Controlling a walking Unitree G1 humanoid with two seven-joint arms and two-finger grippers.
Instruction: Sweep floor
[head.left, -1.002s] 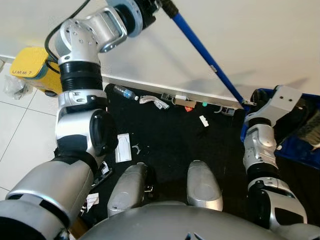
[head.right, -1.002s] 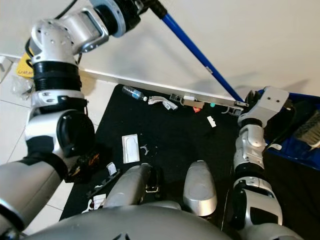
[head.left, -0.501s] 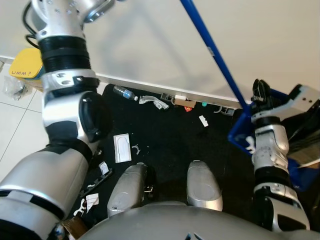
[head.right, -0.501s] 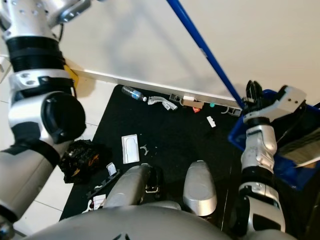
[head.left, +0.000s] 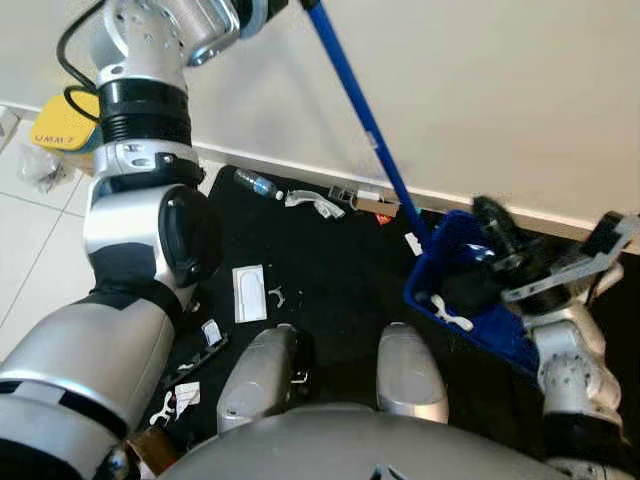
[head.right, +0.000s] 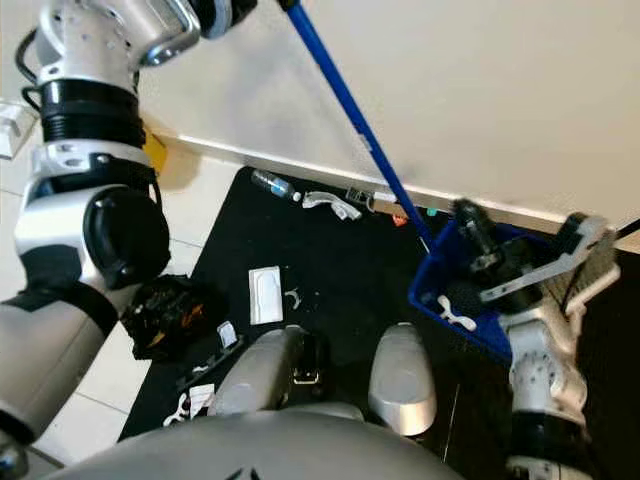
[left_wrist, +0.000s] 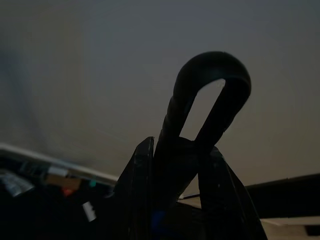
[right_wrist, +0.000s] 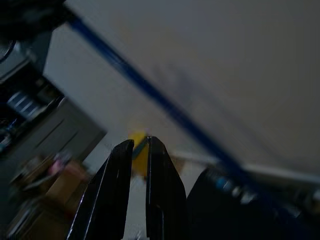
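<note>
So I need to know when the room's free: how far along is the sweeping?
Early still. One white scrap already lies in the blue plastic dustpan at the right gripper. The left gripper holds the dustpan's long blue handle. Left on the black mat: a clear plastic bottle, a white card and scraps along the wall.

The blue dustpan handle (head.left: 356, 108) runs slanted from the upper left, in front of the white wall, down to the right into the blue dustpan (head.left: 452, 300). The dustpan is tilted on the black mat (head.left: 330, 280), near its far edge and toward its right side, with its open side up. A small white piece (head.left: 447, 316) lies inside it. More litter (head.left: 322, 203) lies along the far edge of the mat: a plastic bottle (head.left: 254, 183) and white scraps.
</note>
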